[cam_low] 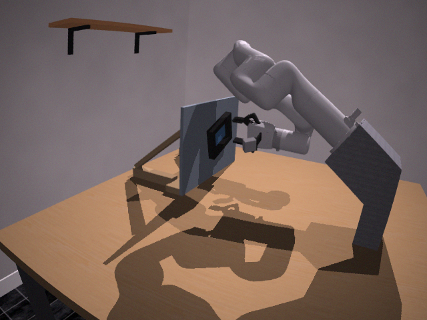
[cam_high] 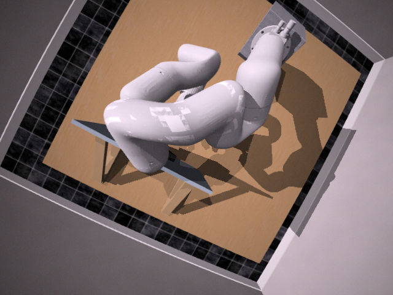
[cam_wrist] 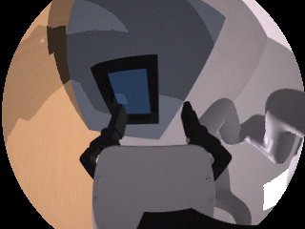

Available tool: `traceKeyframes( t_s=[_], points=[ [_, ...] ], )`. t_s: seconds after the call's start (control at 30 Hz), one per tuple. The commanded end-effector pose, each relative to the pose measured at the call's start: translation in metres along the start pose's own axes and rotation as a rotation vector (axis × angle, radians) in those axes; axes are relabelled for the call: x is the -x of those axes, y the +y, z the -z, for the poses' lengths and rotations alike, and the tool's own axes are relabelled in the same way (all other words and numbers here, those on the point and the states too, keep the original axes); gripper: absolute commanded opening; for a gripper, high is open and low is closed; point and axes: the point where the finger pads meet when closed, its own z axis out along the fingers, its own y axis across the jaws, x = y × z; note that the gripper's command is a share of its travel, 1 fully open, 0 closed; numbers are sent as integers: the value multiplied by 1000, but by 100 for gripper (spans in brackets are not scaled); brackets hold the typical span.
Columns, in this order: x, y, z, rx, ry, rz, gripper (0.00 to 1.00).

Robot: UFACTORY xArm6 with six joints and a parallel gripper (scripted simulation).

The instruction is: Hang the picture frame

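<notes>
I hold my gripper (cam_low: 234, 130) (cam_wrist: 153, 109) out level toward the upright blue-gray board (cam_high: 190, 174) (cam_low: 193, 145) (cam_wrist: 186, 62), with the 2 fingers spread wide and nothing between them. In the exterior view, 1 finger is above the other. My arm (cam_high: 174, 123) (cam_low: 310, 99) (cam_wrist: 286, 110) rises from its stand (cam_high: 295, 28) (cam_low: 365, 172) behind the gripper, bends high overhead, and folds back down to the wrist (quite a knot of elbows, seen from the top).

The black picture frame (cam_high: 172, 156) (cam_low: 211, 141) (cam_wrist: 153, 91) is ahead of my gripper, against the face of the board. It is tilted, not level, and its blue picture faces my side. From the wrist it sits off toward my left-hand finger in that view, and that fingertip overlaps its lower corner in the picture; the exterior view shows a gap between the fingertips and the frame. I can't see the screw, so I can't tell how the frame is seated on it.

There is open air below my gripper, down to the wooden table (cam_high: 221, 222) (cam_low: 86, 223) (cam_wrist: 48, 143). The board's nearest side edge is close to my fingertips in the exterior view. Beyond the board, slanted wooden supports (cam_high: 104, 165) (cam_low: 157, 151) prop it from behind.
</notes>
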Motion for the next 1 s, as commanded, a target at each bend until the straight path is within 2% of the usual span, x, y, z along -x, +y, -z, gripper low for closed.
traceKeyframes(
  t_s=[0.0, 0.33, 0.37, 0.97],
  points=[
    [7, 0, 2, -6, -23, 5, 100],
    [7, 0, 2, -6, -25, 5, 100],
    [7, 0, 2, -6, -25, 5, 50],
    [7, 0, 2, -6, -25, 5, 50]
  ],
)
